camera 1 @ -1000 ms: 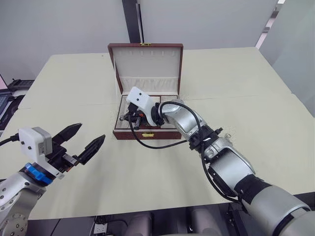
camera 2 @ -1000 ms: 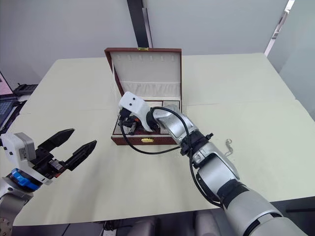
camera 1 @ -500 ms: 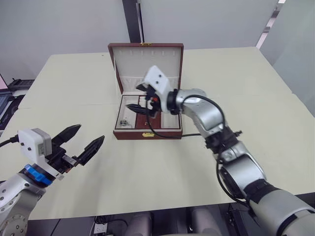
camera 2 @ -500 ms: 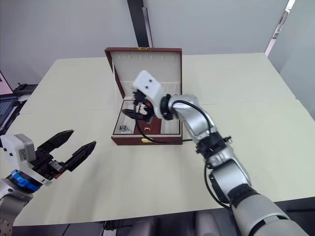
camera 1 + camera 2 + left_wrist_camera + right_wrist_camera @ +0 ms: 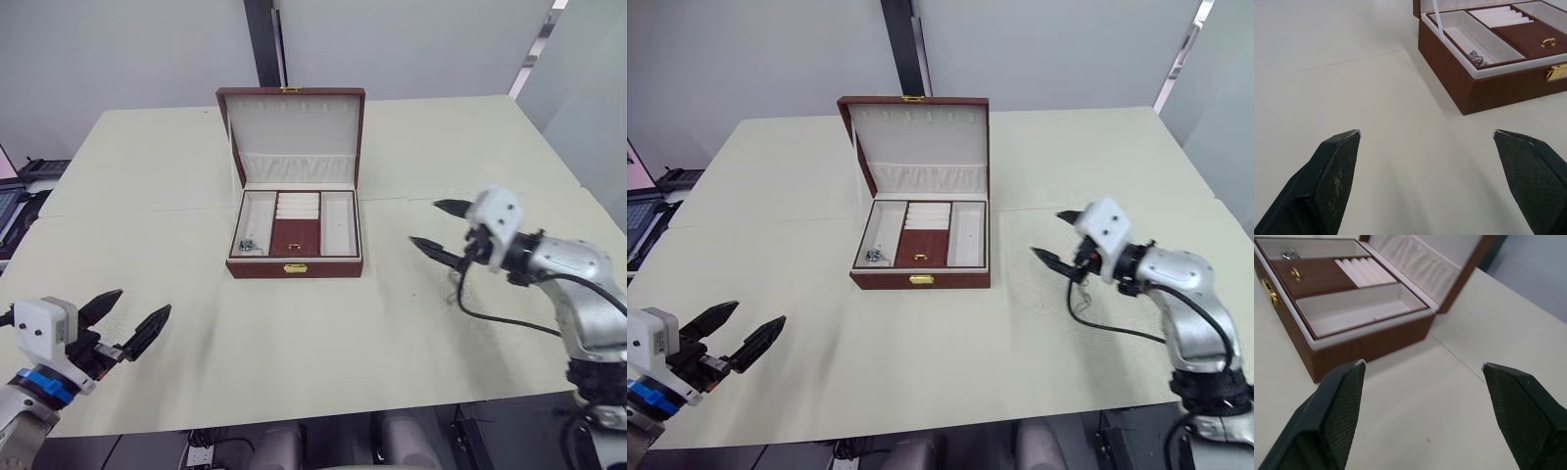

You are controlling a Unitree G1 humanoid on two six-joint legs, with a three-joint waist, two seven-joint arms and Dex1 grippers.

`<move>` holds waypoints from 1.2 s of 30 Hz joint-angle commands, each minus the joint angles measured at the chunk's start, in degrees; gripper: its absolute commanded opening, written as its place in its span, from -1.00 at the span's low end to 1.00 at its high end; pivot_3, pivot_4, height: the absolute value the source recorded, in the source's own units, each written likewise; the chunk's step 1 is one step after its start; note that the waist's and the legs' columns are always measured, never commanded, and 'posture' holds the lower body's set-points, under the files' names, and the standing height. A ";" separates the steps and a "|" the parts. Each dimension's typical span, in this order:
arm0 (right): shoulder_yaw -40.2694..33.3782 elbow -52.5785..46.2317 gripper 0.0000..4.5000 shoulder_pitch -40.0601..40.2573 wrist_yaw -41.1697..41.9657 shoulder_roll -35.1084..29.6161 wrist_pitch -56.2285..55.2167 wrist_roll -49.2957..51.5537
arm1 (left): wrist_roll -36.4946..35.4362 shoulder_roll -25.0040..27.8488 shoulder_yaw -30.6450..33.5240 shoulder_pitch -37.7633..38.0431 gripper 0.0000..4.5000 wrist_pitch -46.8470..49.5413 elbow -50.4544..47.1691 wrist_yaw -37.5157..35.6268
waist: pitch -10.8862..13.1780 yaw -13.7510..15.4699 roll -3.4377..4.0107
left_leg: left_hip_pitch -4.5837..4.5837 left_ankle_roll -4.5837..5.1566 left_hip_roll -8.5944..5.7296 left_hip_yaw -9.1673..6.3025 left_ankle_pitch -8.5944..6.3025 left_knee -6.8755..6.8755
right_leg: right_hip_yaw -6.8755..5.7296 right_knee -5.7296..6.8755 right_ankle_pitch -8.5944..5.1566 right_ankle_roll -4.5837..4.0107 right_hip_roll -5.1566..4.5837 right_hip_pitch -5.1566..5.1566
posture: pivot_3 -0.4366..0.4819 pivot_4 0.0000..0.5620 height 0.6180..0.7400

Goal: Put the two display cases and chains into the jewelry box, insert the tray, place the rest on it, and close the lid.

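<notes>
Left eye view shows you that the right gripper (image 5: 437, 226), which a second ago was down in the box (image 5: 294, 269) over its left compartment, has swung out to the right and now hangs over bare bench (image 5: 294, 343), well apart from the box, its fingers spread wide and holding nothing. Your left gripper (image 5: 125, 319) has also drawn back toward the near left corner, fingers open and empty. What the right arm left behind is a small silvery clump (image 5: 245, 246) at the front of the left compartment; it is too small to tell which piece of the rest it is, though it looks like a chain bunched up. The tray (image 5: 295, 235) already sits in the box, with its brown panel, gold pull and cream ring rolls between two side wells, and the right well looks empty. The lid (image 5: 292, 127) stands upright on its hinge. You can take it that one drop is done; judging from the bench near the right gripper, a faint small thing may lie there (image 5: 1084, 285), so there may be one more piece to fetch before you close the lid. No brand, label or writing can be read on the box, the clasp (image 5: 295, 268) or the grippers.
</notes>
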 commanded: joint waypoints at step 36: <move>-17.53 14.79 1.00 24.05 -4.72 -6.81 -19.69 0.09 | 1.60 2.51 4.69 3.73 1.00 5.16 -7.94 -0.24 | -0.04 0.22 0.06 | 0.02 0.02 0.02 0.10 0.01 0.01 | 0.03 -0.50 0.10 0.15 0.00 0.31 | -0.05 -0.47 1.00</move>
